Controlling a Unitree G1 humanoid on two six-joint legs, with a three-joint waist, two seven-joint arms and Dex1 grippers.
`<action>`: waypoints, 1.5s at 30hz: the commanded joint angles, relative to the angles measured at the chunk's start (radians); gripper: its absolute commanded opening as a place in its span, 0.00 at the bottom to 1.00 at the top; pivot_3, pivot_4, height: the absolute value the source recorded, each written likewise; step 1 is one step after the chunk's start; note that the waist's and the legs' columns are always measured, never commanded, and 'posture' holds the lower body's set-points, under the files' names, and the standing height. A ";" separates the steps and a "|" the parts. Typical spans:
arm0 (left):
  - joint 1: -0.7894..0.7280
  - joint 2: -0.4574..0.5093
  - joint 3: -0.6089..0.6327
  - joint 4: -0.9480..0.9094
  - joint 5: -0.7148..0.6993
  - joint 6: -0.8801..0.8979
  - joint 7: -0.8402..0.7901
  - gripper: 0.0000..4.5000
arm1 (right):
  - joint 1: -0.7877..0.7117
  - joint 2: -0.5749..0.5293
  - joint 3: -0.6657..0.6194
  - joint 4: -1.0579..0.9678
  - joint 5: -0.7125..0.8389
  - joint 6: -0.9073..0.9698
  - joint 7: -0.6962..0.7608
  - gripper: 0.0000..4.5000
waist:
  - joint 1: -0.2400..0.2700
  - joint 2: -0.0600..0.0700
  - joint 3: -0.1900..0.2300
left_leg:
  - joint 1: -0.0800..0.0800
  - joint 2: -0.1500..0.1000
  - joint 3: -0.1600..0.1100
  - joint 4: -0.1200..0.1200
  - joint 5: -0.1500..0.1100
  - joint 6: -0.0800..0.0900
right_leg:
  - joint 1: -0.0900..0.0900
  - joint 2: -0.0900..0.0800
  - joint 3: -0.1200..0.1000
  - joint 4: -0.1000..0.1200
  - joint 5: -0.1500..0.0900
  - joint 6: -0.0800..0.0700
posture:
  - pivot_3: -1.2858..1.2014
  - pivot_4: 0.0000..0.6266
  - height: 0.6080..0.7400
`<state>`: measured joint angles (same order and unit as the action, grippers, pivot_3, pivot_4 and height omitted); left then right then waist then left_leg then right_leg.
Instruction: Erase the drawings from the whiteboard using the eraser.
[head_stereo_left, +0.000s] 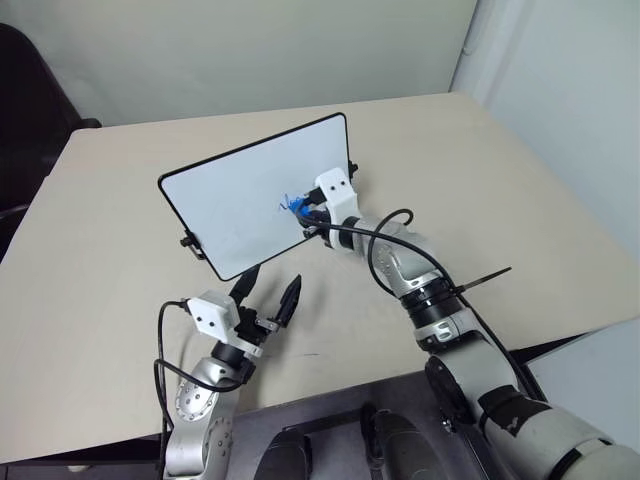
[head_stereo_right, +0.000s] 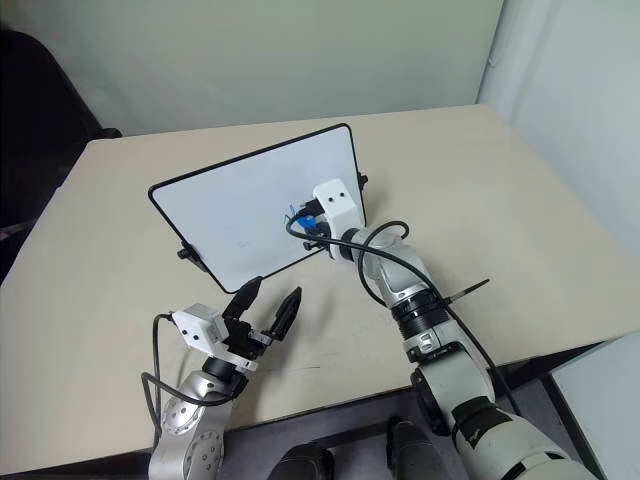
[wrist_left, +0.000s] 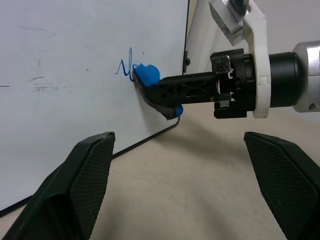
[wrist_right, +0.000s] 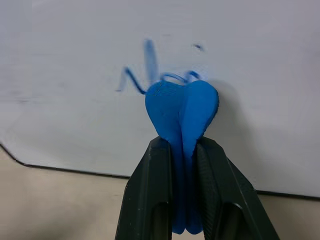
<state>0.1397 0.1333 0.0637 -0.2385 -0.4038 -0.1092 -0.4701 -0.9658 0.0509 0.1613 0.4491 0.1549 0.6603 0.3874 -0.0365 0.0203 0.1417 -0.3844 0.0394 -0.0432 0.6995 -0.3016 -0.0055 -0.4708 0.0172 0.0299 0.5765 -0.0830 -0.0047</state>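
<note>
Eraser (wrist_right: 182, 112) stands lengthwise from right tool (wrist_right: 183, 150), tip toward whiteboard (head_stereo_left: 240, 200).

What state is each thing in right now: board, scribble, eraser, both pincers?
whiteboard: propped up tilted on the table, mostly clean.
drawings: blue scribble, partly left on the board.
eraser: squeezed between the right fingers, pressed against the scribble's edge.
right pincer: shut on the eraser.
left pincer: open, holding nothing, near the board's lower edge.
</note>
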 joint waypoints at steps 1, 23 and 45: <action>0.001 0.005 0.007 -0.045 -0.008 -0.009 0.003 1.00 | -0.074 0.018 -0.021 -0.090 0.024 0.009 0.010 0.08 | 0.000 0.000 0.000 | 0.000 0.000 0.000 0.000 0.000 0.000 | 0.000 0.000 0.000 0.000 0.000 0.000 | 0.52 0.24 0.98; -0.015 0.013 0.011 -0.029 -0.013 -0.006 -0.004 1.00 | 0.002 0.035 0.014 -0.019 -0.028 0.007 0.002 0.08 | 0.002 0.000 0.000 | -0.004 0.000 0.000 0.001 0.002 -0.001 | -0.004 0.000 0.000 0.000 0.003 -0.004 | 0.52 0.24 0.98; -0.037 0.003 0.003 -0.009 -0.002 -0.011 -0.002 1.00 | -0.039 0.023 -0.050 0.069 -0.025 -0.034 -0.017 0.08 | 0.002 0.000 0.000 | -0.004 0.000 0.000 0.001 0.002 -0.002 | -0.003 0.000 0.000 0.000 0.003 -0.004 | 0.52 0.24 0.98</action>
<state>0.1024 0.1378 0.0670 -0.2306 -0.4060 -0.1077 -0.4732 -1.0135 0.0602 0.0886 0.4955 0.1500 0.6226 0.3820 -0.0345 0.0199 0.1415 -0.3880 0.0395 -0.0430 0.7005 -0.2998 -0.0072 -0.4741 0.0170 0.0297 0.5764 -0.0799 -0.0087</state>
